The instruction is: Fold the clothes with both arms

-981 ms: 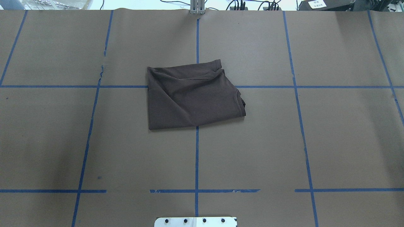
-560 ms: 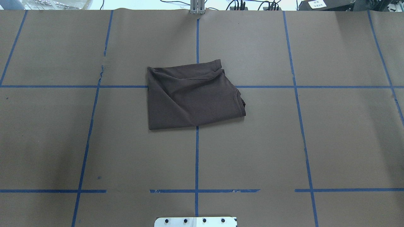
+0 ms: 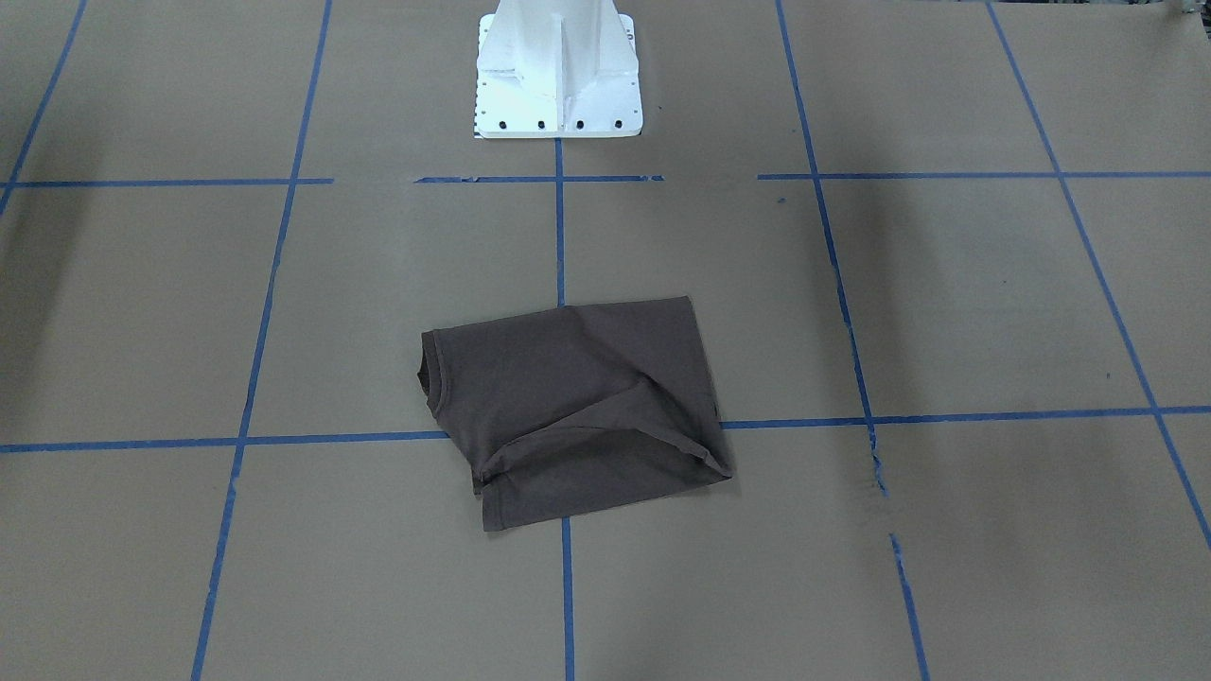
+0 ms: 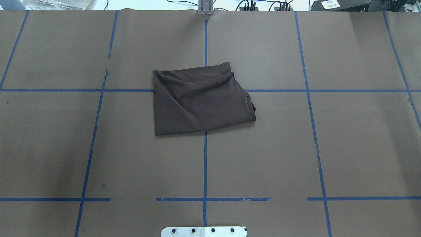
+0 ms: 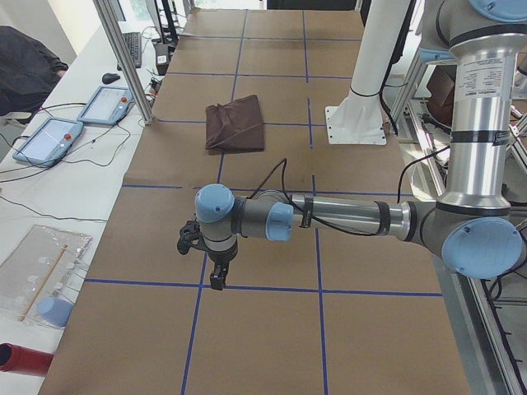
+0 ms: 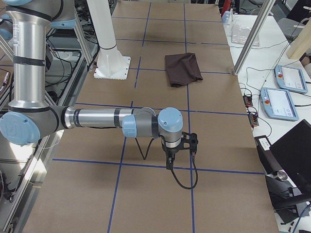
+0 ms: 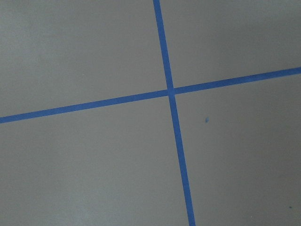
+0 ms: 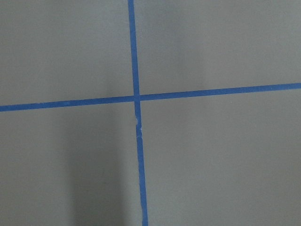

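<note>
The dark brown T-shirt (image 4: 200, 102) lies folded into a rough rectangle at the middle of the brown paper-covered table, collar edge to the right in the overhead view. It also shows in the front-facing view (image 3: 577, 407) and both side views (image 5: 235, 123) (image 6: 182, 69). Both arms are far from it, out at the table's ends. My left gripper (image 5: 216, 278) points down above a tape crossing, seen only in the exterior left view. My right gripper (image 6: 169, 162) points down likewise, seen only in the exterior right view. I cannot tell whether either is open or shut.
The white base pedestal (image 3: 558, 71) stands at the robot's side of the table. Blue tape lines (image 4: 205, 164) grid the paper. Metal posts (image 5: 123, 58) and tablets (image 5: 48, 140) stand along the far edge, with a plastic bag (image 5: 41, 276) and cables.
</note>
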Controlling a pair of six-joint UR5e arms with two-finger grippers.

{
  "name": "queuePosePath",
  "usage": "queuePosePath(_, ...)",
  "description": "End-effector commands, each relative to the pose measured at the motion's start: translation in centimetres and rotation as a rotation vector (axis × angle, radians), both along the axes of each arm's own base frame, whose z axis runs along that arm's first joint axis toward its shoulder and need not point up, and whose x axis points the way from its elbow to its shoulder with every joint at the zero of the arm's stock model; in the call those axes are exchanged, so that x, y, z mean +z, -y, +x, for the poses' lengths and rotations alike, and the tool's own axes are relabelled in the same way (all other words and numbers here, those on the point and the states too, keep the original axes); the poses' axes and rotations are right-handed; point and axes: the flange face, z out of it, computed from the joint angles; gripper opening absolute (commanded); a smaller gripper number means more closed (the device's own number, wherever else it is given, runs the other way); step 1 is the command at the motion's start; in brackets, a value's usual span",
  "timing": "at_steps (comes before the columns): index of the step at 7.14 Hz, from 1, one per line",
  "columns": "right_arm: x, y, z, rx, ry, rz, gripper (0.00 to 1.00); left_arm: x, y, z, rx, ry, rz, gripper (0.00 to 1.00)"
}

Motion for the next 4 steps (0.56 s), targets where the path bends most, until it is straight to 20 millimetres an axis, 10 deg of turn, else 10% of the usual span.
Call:
queuePosePath(1,0.5,-0.36,0.14,-0.007,-0.022,-0.004,1.0,0.0,0.0,0.0,0.0,0.0,0.0,1.0)
queuePosePath(4,0.37,-0.33,-0.04,-0.01,-0.007,0.001,1.0,0.08,-0.01,0.0,0.0,0.0,-0.002,1.0)
